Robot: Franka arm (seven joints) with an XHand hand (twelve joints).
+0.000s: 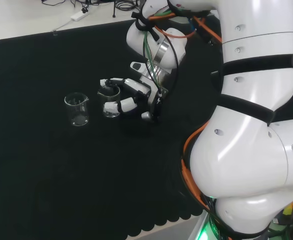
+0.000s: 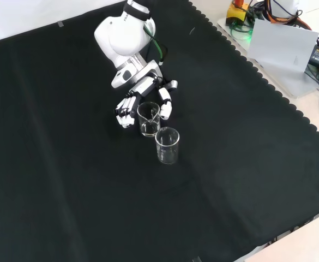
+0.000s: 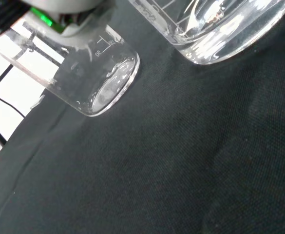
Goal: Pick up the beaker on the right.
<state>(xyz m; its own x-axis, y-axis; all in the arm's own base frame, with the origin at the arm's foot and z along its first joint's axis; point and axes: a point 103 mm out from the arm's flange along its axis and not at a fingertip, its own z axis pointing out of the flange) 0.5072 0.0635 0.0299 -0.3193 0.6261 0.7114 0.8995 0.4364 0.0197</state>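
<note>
We see two clear beakers standing upright on the black cloth of the table (image 1: 46, 175). In the head view the right beaker (image 1: 110, 102) stands just beside the left beaker (image 1: 77, 109), with a narrow gap of cloth between them. In the front view the same pair stand one behind the other: the right beaker (image 2: 148, 119) is the farther one, and the left beaker (image 2: 167, 145) is nearer to us.

The hand (image 1: 135, 96) is low over the cloth at the right beaker. Its fingers (image 2: 125, 112) reach round one side of the glass and its thumb (image 2: 165, 105) sits at the other side, so we read them as partly curled about it. We cannot tell whether they touch the glass. The beaker's base looks to rest on the cloth.

The wrist view shows both beakers close up: the nearer one (image 3: 215, 27) large, with some clear liquid in it, the other (image 3: 101, 78) beyond it, seemingly empty.
</note>
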